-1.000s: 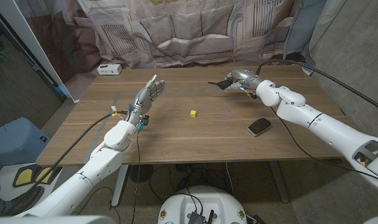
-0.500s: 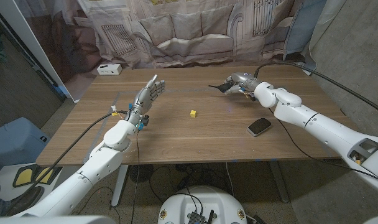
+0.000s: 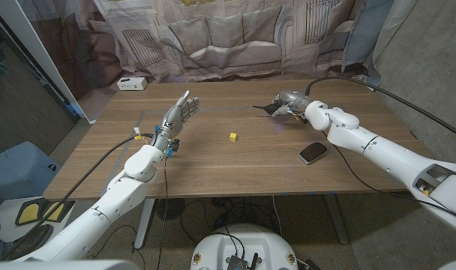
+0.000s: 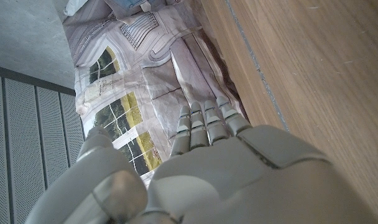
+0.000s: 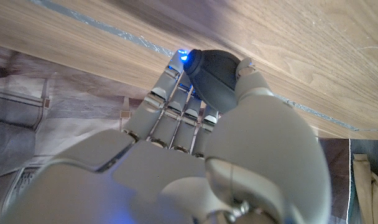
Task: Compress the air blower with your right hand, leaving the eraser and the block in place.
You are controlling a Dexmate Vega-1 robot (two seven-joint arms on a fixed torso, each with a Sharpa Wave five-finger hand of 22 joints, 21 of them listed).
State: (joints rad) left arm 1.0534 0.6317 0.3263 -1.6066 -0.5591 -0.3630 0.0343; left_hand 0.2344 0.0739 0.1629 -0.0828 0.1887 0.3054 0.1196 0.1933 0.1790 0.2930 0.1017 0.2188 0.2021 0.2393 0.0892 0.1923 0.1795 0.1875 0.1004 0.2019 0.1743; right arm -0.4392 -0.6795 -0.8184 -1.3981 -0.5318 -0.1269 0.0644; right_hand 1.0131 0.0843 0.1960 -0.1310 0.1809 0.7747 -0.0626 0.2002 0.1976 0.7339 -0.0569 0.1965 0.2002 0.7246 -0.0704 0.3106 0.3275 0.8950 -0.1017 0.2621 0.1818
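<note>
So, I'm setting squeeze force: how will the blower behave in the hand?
The blower looks like a dark rubbery bulb, so probably soft and springy. Its round body may slip or roll from the right hand. The thin nozzle suggests it is light.

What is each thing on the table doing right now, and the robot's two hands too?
Air blower: gripped in the right hand, nozzle pointing out to the robot's left.
Right hand: fingers closed around the air blower.
Left hand: open, upright, holding nothing.
Yellow block: sitting untouched on the table.
Eraser: lying flat, untouched.
White box: resting at the table's far corner.
</note>
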